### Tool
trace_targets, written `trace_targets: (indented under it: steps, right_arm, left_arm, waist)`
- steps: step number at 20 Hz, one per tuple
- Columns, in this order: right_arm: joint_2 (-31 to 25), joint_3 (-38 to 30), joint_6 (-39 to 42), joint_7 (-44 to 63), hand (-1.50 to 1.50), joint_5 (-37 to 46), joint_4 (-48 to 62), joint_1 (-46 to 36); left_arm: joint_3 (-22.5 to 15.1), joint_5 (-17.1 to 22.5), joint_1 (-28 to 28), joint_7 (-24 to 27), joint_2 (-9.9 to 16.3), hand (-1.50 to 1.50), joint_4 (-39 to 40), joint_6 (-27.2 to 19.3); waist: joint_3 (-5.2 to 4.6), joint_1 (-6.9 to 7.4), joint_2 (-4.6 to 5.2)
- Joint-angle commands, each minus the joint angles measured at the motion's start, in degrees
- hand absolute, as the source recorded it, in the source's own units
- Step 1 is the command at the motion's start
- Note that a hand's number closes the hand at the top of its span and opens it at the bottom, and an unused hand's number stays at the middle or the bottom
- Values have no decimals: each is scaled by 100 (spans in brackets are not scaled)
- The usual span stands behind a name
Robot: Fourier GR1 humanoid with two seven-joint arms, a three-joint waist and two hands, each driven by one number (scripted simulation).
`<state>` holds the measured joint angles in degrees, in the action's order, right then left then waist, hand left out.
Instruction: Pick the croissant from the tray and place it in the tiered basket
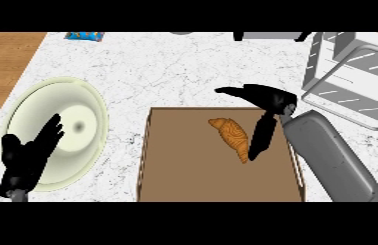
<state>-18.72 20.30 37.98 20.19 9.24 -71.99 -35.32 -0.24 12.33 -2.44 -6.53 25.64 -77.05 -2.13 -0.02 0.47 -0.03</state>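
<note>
While the right hand (267, 109) hovers spread wide over the tray (177, 181) at frame centre, its fingers (260, 139) hang just beside the croissant (232, 135). Light, flaky and crushable, it likely wants a gentle pinch across its thick middle. Tiered basket (343, 76) stands upper right; left hand (28, 156) rests open, lower left.

Right forearm (328, 156): smooth mid-grey casing w/ rounded edges, lighter sheen along its top, no visible screws or cables. Right hand (275, 100) is matte black w/ long tapering fingers (260, 139), and a dark wrist section joins it to the grey casing (no markings seen). Left hand (26, 156) is the same flat black, fingers slim and pointed; its forearm barely shows at the lower edge.
</note>
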Motion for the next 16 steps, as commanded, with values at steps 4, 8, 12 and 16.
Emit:
trace_targets:
  steps: [4,8,12,16]
  right_arm:
    - [-76,-124,524,510,-150,360,-176,97]
    - [-91,-514,575,506,-150,590,72,1]
    - [19,-639,776,310,-150,674,124,237]
    - [130,-742,652,-428,-150,1110,1111,-159]
  left_arm:
    - [298,-104,283,208,-85,0,569,241]
    - [183,-261,-399,-156,-204,0,-524,103]
    - [345,-349,242,-32,-343,0,149,255]
    - [432,-396,65,-161,-379,0,-161,270]
  waist:
    - [0,-47,3]
    - [3,-3,-2]
    - [1,-42,5]
    - [4,20,20]
